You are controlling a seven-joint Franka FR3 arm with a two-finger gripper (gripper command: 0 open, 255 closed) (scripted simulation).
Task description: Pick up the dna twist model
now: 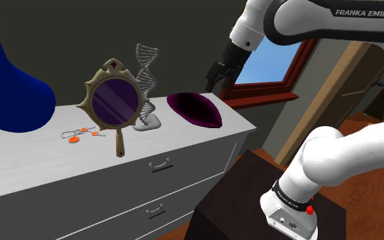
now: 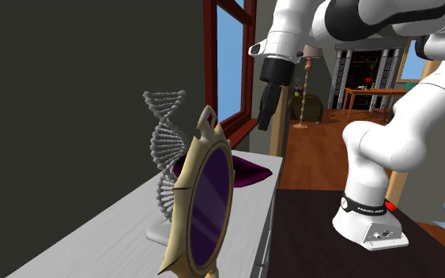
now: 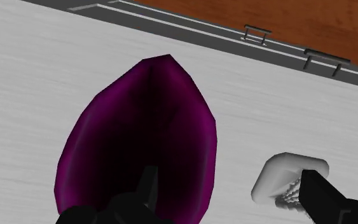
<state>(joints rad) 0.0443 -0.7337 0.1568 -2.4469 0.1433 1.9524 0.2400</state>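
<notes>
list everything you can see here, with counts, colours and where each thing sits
dresser: 1, white, with drawers, carries all the small things
vase: 1, blue, at the shoulder view's left end of the dresser
small item: 1, orange and white, lying flat between vase and mirror; cannot tell what it is
hand mirror: 1, gold-coloured frame with purple glass, upright mid dresser
dna model: 1, grey, upright between mirror and bowl
bowl: 1, dark purple, near the dresser's end by the window
window: 1, red-brown frame, in the wall beyond the dresser
stand: 1, dark, the shoulder view's lower right
arm: 1, white, on the stand
end effector: 1, black, open, above the bowl
</notes>
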